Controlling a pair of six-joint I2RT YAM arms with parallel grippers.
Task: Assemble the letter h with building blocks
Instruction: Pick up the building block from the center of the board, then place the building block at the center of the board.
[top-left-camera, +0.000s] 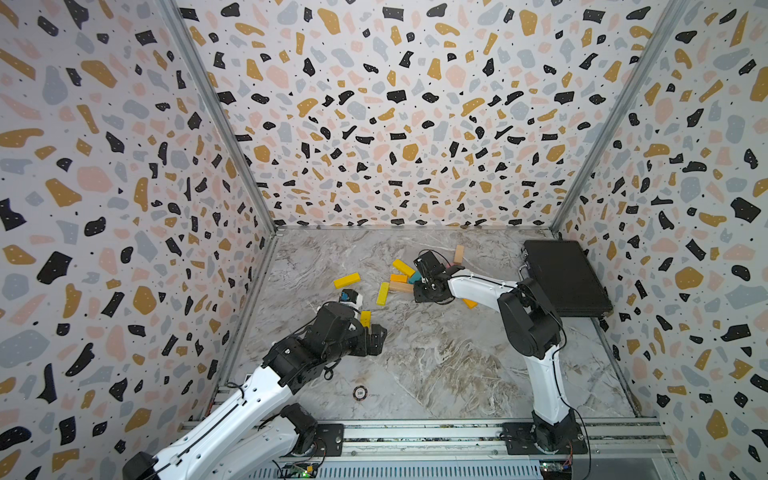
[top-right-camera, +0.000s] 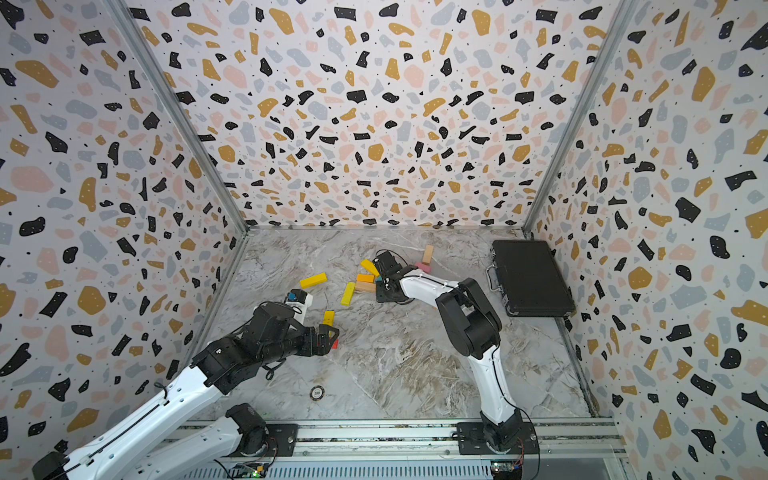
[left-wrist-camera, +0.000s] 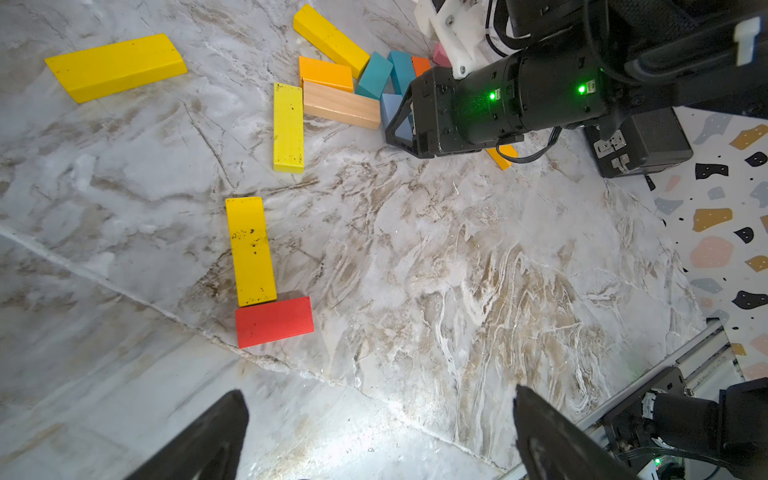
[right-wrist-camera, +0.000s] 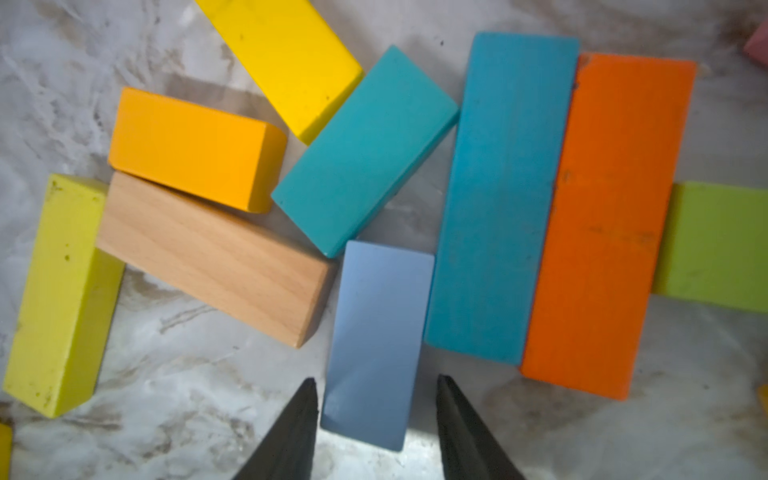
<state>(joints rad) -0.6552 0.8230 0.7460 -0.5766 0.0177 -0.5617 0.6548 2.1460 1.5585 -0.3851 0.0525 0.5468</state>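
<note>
The right pincer straddles one end of the short pale-blue block, narrowly spread, not yet pinching. The block's long axis runs straight out between the jaws. It lies among the other blocks toward the far edge of the counter. The left pincer, spread wide, hangs well apart.

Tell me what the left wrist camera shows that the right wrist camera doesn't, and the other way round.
Only the left wrist view: a red block touching the end of a yellow block, the black case, and the left gripper wide open. Only the right wrist view: a green block, and the right gripper with a fingertip either side of the pale blue block. Both: that pale blue block, the wooden block and the short teal block.
</note>
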